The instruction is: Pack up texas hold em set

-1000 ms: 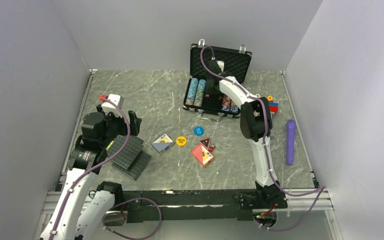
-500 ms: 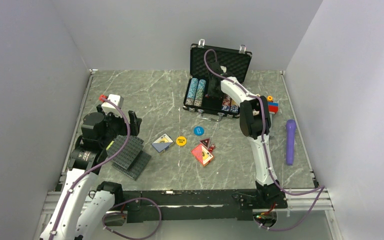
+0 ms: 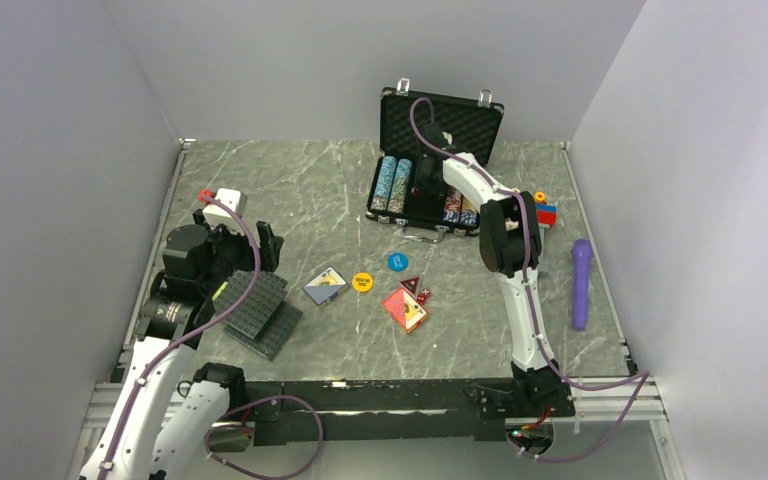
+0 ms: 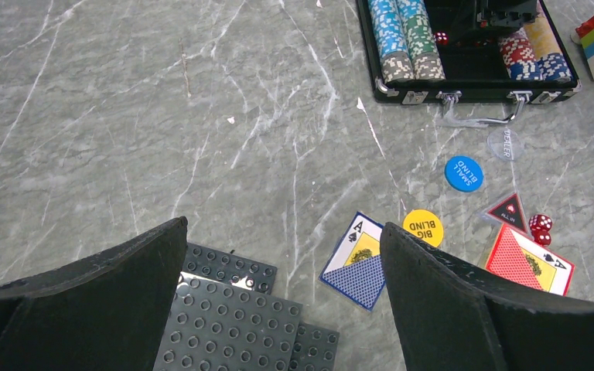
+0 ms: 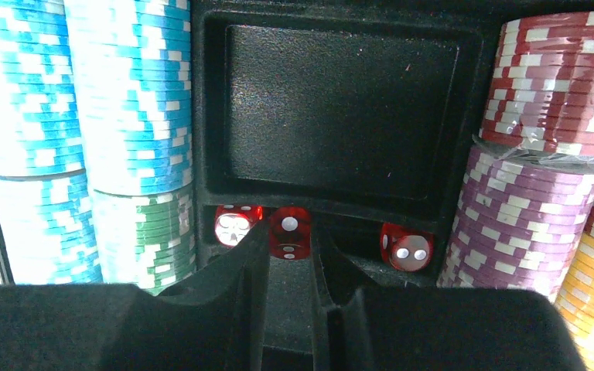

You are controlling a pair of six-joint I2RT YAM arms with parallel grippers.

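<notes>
While we're slotting dice: right end effector (image 5: 288,251) is in the briefcase (image 3: 475,125), narrowly pinching a red die (image 5: 288,230); we reckon letting go comes next.
Left end effector (image 4: 282,229): spread wide, empty, over the studded plates (image 4: 232,317).
Loose on desk (image 4: 124,116): blue deck (image 4: 353,267), red deck (image 4: 527,263), blue button (image 4: 464,173), dice pair (image 4: 540,226).
Views: only the right wrist shows two more dice (image 5: 234,224) in that slot; overhead hides it.
</notes>
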